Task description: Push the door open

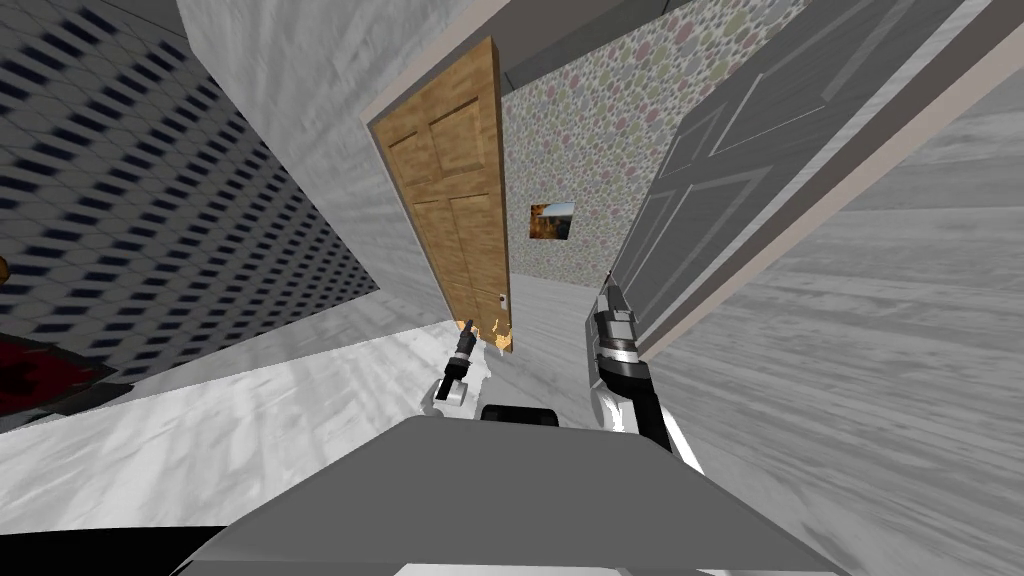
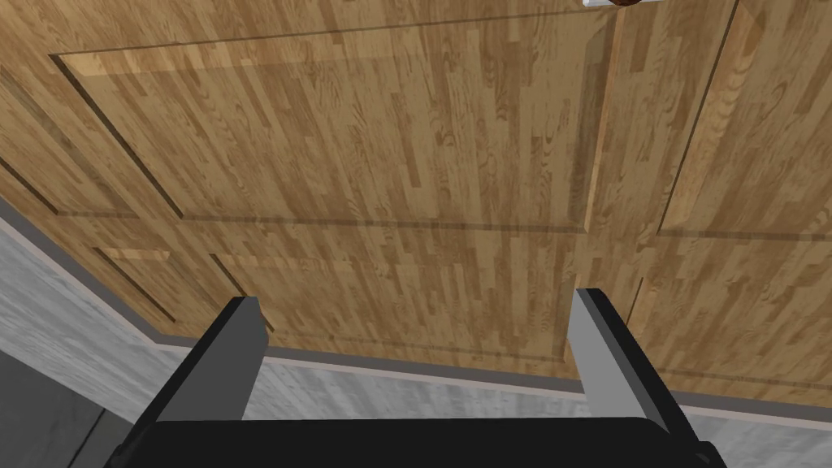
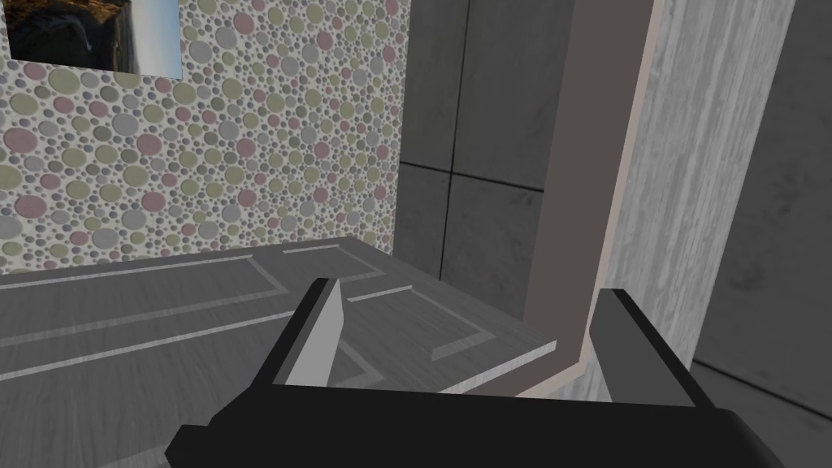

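Observation:
A brown wooden panelled door [image 1: 455, 190] stands ajar in the grey wall ahead, with a small lock plate [image 1: 503, 298] near its free edge. My left gripper [image 1: 465, 330] is just in front of the door's lower part. In the left wrist view the left gripper [image 2: 418, 345] is open, facing the door's panels [image 2: 366, 138] from close by, nothing between the fingers. A dark grey panelled door [image 1: 720, 170] stands open at the right. My right gripper [image 1: 612, 292] is beside it and is open [image 3: 471, 337], pointing over that grey door [image 3: 162, 317] and its frame [image 3: 585, 203].
A grey wall [image 1: 300, 150] runs along the left of the wooden door. Beyond the doors is a dotted wallpaper wall [image 1: 600, 130] with a small picture [image 1: 552, 220]. Pale floor [image 1: 250, 420] spreads to the left, with a dark red object [image 1: 35, 375] at the far left.

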